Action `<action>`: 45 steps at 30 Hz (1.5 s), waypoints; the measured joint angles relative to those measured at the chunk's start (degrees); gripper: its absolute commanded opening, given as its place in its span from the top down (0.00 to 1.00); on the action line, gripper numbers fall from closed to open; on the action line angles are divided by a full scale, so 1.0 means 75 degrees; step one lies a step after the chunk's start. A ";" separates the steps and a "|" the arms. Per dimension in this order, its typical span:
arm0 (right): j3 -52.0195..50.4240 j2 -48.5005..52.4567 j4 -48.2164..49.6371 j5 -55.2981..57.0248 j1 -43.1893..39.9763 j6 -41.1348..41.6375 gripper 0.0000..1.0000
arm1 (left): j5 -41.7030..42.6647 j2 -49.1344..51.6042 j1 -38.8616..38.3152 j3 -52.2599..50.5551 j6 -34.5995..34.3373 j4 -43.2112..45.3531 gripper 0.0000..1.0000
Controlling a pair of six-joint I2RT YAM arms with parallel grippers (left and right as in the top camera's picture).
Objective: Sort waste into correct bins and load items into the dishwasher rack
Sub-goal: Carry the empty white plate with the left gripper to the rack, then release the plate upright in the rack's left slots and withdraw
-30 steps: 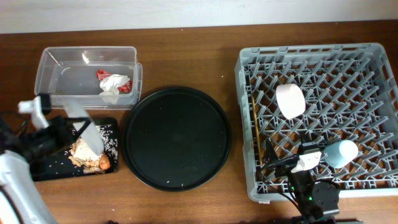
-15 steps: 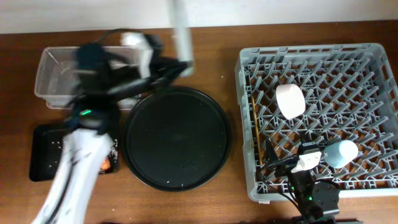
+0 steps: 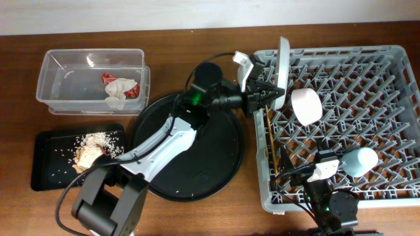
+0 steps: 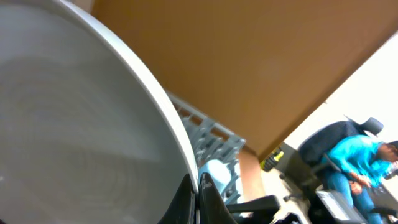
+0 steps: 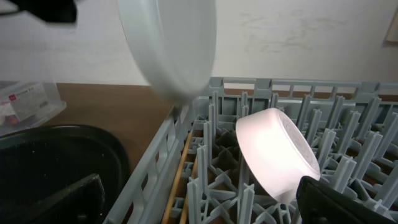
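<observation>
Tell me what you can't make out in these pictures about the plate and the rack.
- Overhead: the plate is seen edge-on and hides its own underside, so contact with the rack is unclear.
- Overhead: the chopsticks are too thin to count.
- Left wrist: the plate fills the left half of the view and hides most of the rack; the left gripper is cut off by the bottom edge.
- Right wrist: the plate's top is cut off by the upper edge.
</observation>
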 measured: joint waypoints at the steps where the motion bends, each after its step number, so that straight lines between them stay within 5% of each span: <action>1: 0.0000 0.0000 0.0000 0.0000 0.0000 0.0003 0.02 | -0.0131 0.0026 -0.0003 0.0000 -0.0035 -0.0169 1.00; 7: 0.0000 0.0000 -0.0003 0.0000 0.0000 0.0003 0.02 | -0.0831 0.0122 -0.0003 0.0000 -0.0262 -0.0702 1.00; 12: 0.0000 0.0000 0.0000 0.0000 0.0000 0.0000 0.02 | -0.0924 0.0530 -0.0003 0.0000 -0.0627 -0.0702 0.75; 13: 0.0000 0.0000 0.0000 0.0000 0.0000 0.0003 0.02 | -0.0956 0.0618 -0.0003 0.0000 -0.0682 -0.0726 0.59; 14: 0.0000 0.0000 0.0000 0.0000 0.0000 0.0000 0.02 | -0.0970 0.0682 -0.0003 0.0000 -0.0697 -0.0726 0.02; 21: 0.0000 0.0000 0.0000 0.0000 0.0000 0.0000 0.02 | -0.0495 0.0694 0.0248 0.0000 -0.0752 -0.0857 0.01; 28: 0.0000 0.0000 0.0000 0.0000 0.0000 0.0006 0.02 | -0.0836 -0.0108 0.1236 -0.0023 -0.0119 -0.3835 0.00; 36: 0.0000 0.0000 0.0000 0.0003 0.0000 0.0000 0.02 | -0.3031 -0.3771 0.1877 -0.0009 0.1571 -0.7822 0.00; 45: 0.0000 0.0000 0.0003 0.0000 0.0000 0.0003 0.02 | -0.6050 -0.7318 0.1880 -0.0003 0.2326 -1.0453 0.00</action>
